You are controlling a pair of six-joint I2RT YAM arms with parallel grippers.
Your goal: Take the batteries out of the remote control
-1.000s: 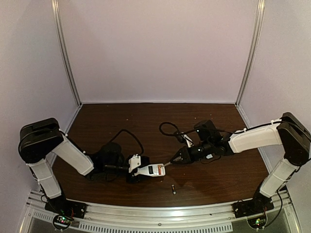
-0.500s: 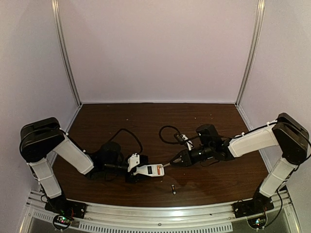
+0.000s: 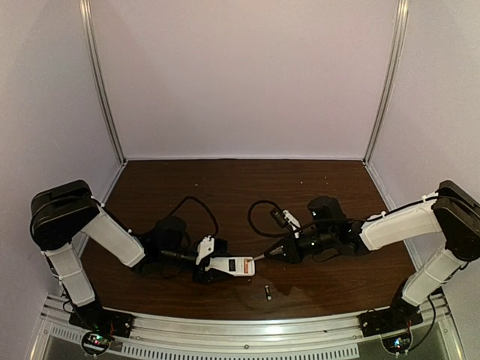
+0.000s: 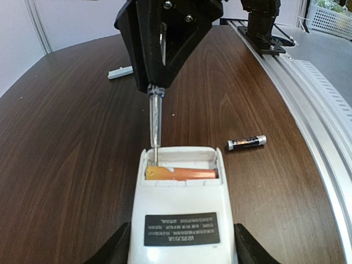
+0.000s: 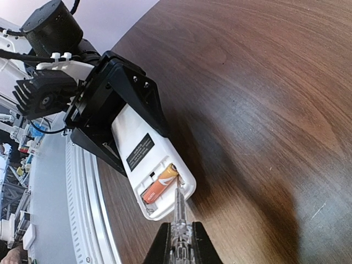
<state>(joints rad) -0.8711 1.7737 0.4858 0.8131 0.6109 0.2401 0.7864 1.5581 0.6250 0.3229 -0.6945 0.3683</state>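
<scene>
A dark, glossy wood-grain table (image 3: 225, 180) carries everything, with a ribbed metal rail (image 4: 322, 132) along its near edge. The left gripper (image 3: 204, 264) clamps the remote (image 4: 181, 209) by its sides, plain back up, with the bay uncovered at the far end. In the bay lies the orange battery (image 4: 181, 174), a smooth slim cylinder. The dark battery (image 4: 246, 143), silver-capped, lies on the wood just beside the remote. The right gripper (image 5: 180, 245) is pinched tight on the screwdriver (image 4: 155, 124), whose thin shaft reaches into the bay's corner at the orange battery's end. A flat white cover (image 4: 120, 72) sits well apart.

Risks, as I judge them:
- The tip can skid off the round, slick battery and scar the plastic or bend a contact.
- A hard pry can pop the battery loose, so that it rolls toward the rail.
- The sideways push can twist the smooth shell in the left jaws
</scene>
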